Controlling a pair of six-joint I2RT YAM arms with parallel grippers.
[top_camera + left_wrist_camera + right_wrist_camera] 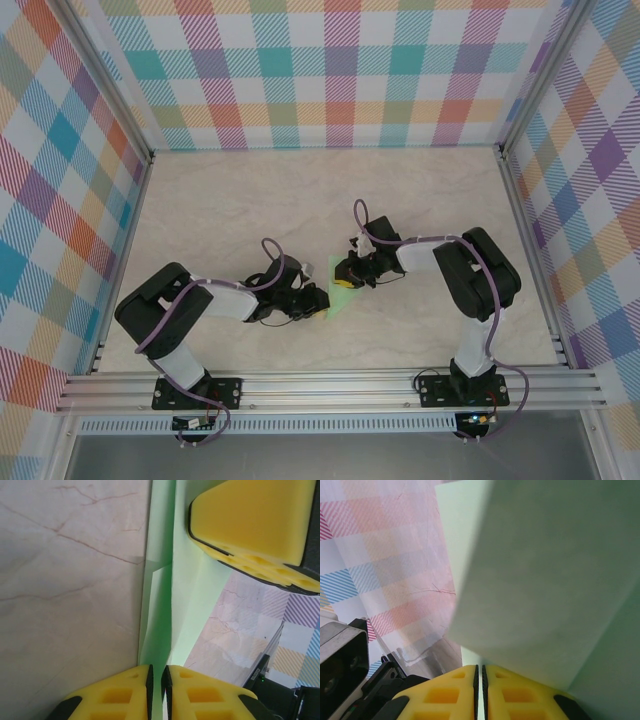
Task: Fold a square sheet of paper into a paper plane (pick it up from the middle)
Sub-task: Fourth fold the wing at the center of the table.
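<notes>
The square sheet of paper (338,296) is pale mint green and partly folded, and it sits between the two arms just in front of centre. My left gripper (313,306) meets it from the left. In the left wrist view a raised fold of the paper (159,605) runs down into my left gripper (163,690), whose yellow pads are closed to a narrow slit on it. My right gripper (349,276) comes in from the right. In the right wrist view my right gripper (481,690) is shut on the paper (545,580), which stands up close to the lens.
The pale marble tabletop (250,200) is bare around the arms. Checked walls (330,70) close in the back and both sides, and an aluminium rail (330,385) runs along the near edge. A yellow finger of the right gripper (255,525) lies against the sheet.
</notes>
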